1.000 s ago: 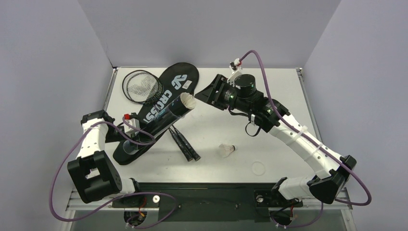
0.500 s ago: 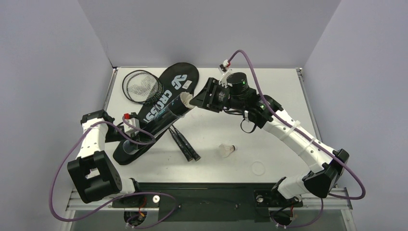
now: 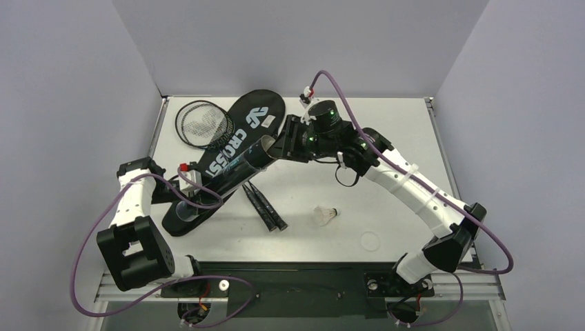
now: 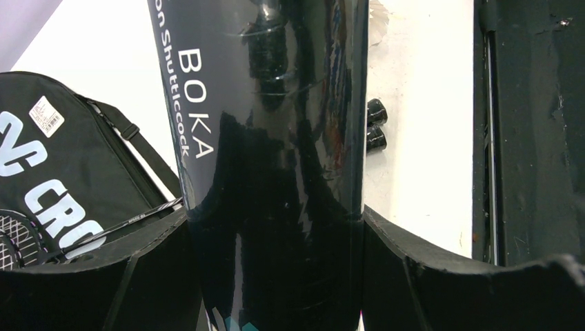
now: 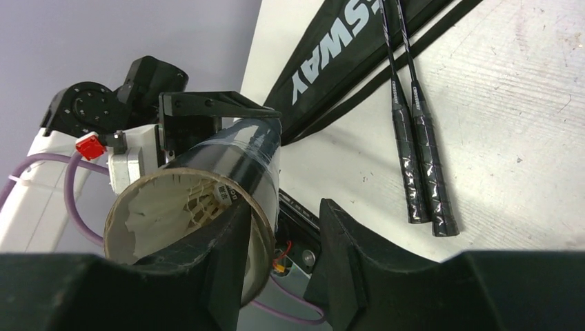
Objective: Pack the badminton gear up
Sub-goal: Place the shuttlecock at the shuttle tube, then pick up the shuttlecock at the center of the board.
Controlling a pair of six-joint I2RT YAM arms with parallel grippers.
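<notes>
The long black tube [image 3: 227, 176] lies slanted over the black CROSSWAY bag [image 3: 241, 134]. My left gripper [image 3: 190, 194] is shut on the tube's lower part; the left wrist view shows the tube [image 4: 269, 172] pinched between both jaws of that gripper [image 4: 276, 276]. My right gripper [image 3: 277, 146] is partly shut at the tube's upper mouth. In the right wrist view a white shuttlecock [image 5: 165, 207] sits inside the mouth, and one finger [image 5: 221, 262] overlaps the rim. One shuttlecock [image 3: 325, 214] lies loose on the table. Two rackets [image 3: 203, 124] lie partly on the bag, handles [image 3: 268, 210] sticking out.
A pale round disc [image 3: 370, 241] lies on the table near the right arm's base. The racket handles [image 5: 421, 152] lie side by side on the white table beside the bag [image 5: 331, 62]. Grey walls close the back and sides.
My right gripper has moved left to the tube's mouth. The shuttlecock that stuck out of the mouth now sits inside it. The left arm and tube have stayed still.
</notes>
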